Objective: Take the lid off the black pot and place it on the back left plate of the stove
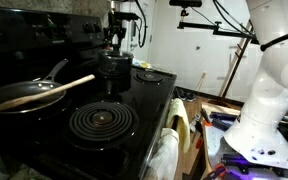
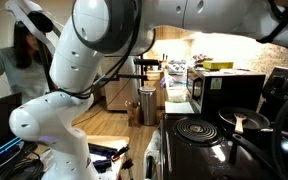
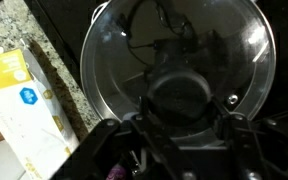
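**Glass lid sits under robot claw at the stove**

Black claw point(image 3: 184, 128) hangs directly above the lid's dark knob point(image 3: 179, 95), with a finger on either side of it in the wrist view. Whether the fingers are pressing on the knob or standing clear cannot be told. The knob crowns a clear domed lid point(image 3: 114, 60), which rests squarely on the black pot point(image 1: 114, 75) right below the claw on the stove point(image 1: 149, 105).

The glass is probably rigid, smooth, fairly heavy and easily chipped. That leaves the central knob as the one sound hold, and the lid calls for a level lift and a gentle set-down.

A bare coil burner point(image 1: 102, 122) lies in front of the pot. A frying pan point(image 1: 24, 97) holding a wooden spoon point(image 1: 59, 88) sits alongside. A yellow-and-white box point(image 3: 19, 110) stands on the speckled counter point(image 3: 64, 70).
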Robot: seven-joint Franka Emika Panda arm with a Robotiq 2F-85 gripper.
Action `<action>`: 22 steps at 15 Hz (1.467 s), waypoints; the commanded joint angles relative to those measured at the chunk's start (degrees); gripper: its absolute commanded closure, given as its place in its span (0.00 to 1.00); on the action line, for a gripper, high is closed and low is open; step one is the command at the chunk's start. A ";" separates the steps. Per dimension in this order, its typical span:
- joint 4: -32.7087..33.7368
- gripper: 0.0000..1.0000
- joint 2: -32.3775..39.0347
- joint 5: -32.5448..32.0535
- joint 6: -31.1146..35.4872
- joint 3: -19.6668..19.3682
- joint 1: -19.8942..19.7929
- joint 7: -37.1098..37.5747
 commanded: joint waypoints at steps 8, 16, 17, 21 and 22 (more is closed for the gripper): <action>2.01 0.66 -2.99 -1.70 -1.03 0.48 1.93 0.07; -0.03 0.66 -6.32 -2.74 -0.77 0.30 2.71 -1.48; -0.15 0.66 -7.33 -2.81 -0.56 0.47 2.95 -1.72; -2.80 0.66 -13.06 -3.19 -0.39 1.44 5.32 -4.21; -4.52 0.66 -14.82 -3.04 -0.18 1.63 6.02 -4.34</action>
